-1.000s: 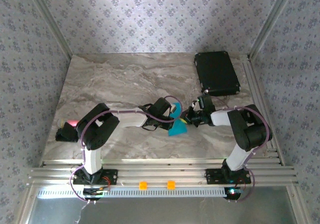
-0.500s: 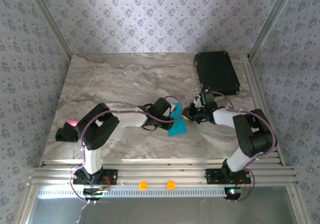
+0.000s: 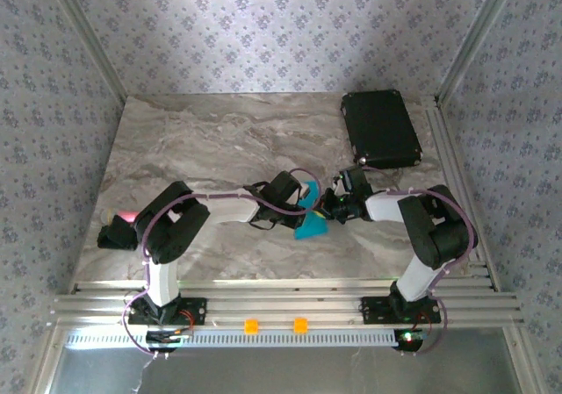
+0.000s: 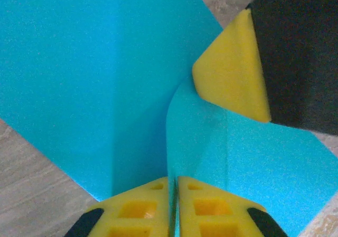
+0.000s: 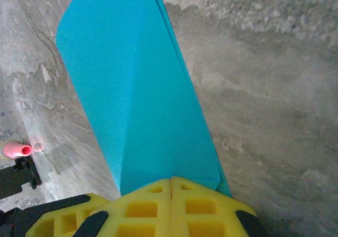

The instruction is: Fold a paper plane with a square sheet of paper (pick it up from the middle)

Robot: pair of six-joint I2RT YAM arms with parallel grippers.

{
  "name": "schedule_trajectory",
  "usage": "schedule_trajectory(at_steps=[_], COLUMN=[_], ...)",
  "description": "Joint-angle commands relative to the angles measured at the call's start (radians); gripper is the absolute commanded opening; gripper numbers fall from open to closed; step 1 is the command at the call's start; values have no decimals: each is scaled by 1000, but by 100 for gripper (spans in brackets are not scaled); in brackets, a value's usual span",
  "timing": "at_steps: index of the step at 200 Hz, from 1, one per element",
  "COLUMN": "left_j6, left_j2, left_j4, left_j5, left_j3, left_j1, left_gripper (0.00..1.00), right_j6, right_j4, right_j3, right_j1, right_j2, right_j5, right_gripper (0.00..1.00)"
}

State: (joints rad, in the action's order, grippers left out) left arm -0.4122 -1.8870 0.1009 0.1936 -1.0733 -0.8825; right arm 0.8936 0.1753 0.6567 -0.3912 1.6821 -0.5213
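Observation:
The cyan sheet of paper (image 3: 312, 229), folded with creases, lies mid-table between the two arms. My left gripper (image 3: 306, 203) holds its left side. In the left wrist view the yellow jaws (image 4: 173, 180) stand almost together with a raised fold of the sheet (image 4: 95, 73) running into the thin slit. My right gripper (image 3: 331, 208) is shut, and its yellow fingertip (image 4: 229, 76) rests on the paper's top. In the right wrist view the shut tips (image 5: 171, 180) sit on the near end of the long folded strip (image 5: 142, 105), which stretches away over the marble.
A black rectangular case (image 3: 380, 129) lies at the back right, close behind the right arm. A small pink object (image 3: 126, 214) (image 5: 18, 151) sits at the left edge. An aluminium rail (image 3: 448, 166) borders the right side, and rails with orange clips (image 3: 251, 325) run along the front.
The right gripper drew back and away from the paper, then came back against it. The left gripper and the sheet have hardly moved.

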Motion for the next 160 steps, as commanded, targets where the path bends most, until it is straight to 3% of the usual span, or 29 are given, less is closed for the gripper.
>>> schedule_trajectory(at_steps=[1, 52, 78, 92, 103, 122, 140, 160], left_j6=[-7, -74, -110, -126, -132, -123, -110, -115], left_j2=[-1, 133, 209, 244, 257, 239, 193, 142], left_j4=[127, 190, 202, 165, 119, 72, 60, 40], left_j5=[-26, -105, -135, -101, -37, 99, 219, 276], left_j3=[-24, -31, 0, 28, 48, 48, 17, -8], left_j1=[7, 22, 28, 31, 32, 34, 35, 36], left_gripper=[18, 53, 56, 50, 36, 21, 16, 15], right_j6=[14, 27, 27, 28, 29, 31, 33, 33], right_j4=[-85, -91, -92, -94, -92, -91, -84, -78], right_j3=[-42, -45, -45, -45, -47, -51, -53, -55], right_j1=[-15, -21, -23, -26, -26, -28, -29, -29], right_j2=[21, 20, 20, 18, 14, 13, 13, 19], right_j5=[77, 101, 105, 108, 110, 111, 109, 106], right_gripper=[0, 0, 0, 0, 0, 0, 0, 0])
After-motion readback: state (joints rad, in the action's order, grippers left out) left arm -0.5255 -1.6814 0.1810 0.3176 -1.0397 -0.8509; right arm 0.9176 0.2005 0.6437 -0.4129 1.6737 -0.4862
